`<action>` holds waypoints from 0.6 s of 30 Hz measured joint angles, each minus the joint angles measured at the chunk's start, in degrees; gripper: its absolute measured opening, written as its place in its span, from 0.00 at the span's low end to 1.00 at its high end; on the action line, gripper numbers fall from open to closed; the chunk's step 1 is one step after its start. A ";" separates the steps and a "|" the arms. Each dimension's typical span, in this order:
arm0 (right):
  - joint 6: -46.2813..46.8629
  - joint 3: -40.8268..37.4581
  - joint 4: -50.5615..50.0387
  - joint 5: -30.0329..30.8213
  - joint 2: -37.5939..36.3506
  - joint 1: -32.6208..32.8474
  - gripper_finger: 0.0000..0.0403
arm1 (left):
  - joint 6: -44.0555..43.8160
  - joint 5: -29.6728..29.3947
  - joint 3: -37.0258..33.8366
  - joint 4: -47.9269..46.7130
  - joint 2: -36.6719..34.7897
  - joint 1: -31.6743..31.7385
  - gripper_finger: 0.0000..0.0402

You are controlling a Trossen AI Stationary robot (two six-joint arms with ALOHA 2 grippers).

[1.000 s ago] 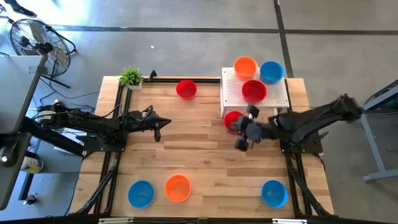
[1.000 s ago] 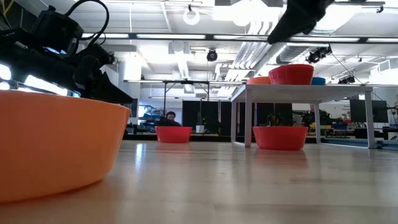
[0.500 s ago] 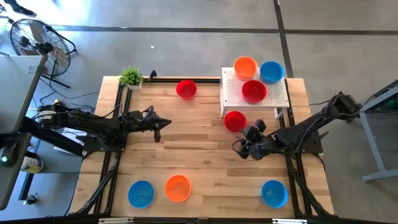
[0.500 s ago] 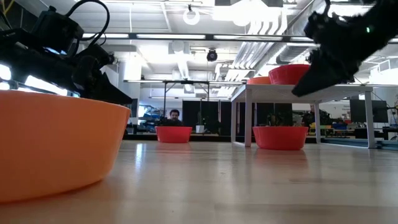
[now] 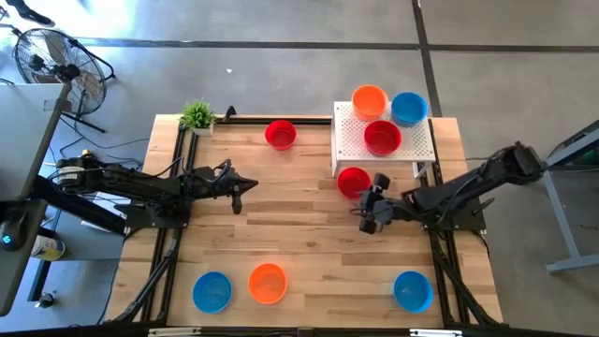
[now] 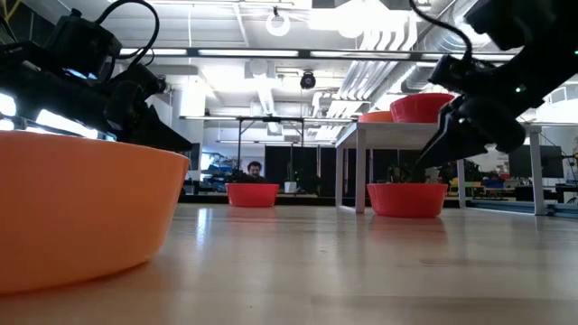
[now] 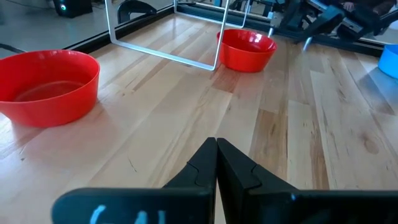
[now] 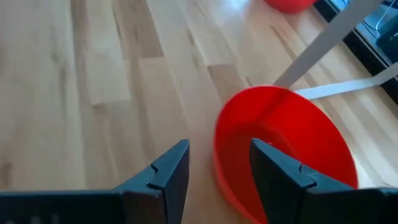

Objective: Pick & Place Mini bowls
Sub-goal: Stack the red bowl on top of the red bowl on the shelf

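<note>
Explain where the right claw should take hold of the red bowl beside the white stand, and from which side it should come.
Probably the rim. The red bowl sits upright and open on the table, just in front of the white stand. The right claw is open and empty, with the near wall ahead of its gap. One finger inside and one outside the wall, coming from the table's open side, would keep clear of the stand's legs.
</note>
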 joint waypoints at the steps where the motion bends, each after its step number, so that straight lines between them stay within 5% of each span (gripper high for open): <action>1: -0.80 0.00 -0.17 -0.69 0.00 -0.82 0.39 | 0.00 0.00 0.00 0.00 0.00 0.00 0.00; 18: -5.41 -0.04 -3.91 -13.19 0.02 -9.42 0.22 | 0.00 0.04 0.00 -0.11 0.00 0.00 0.00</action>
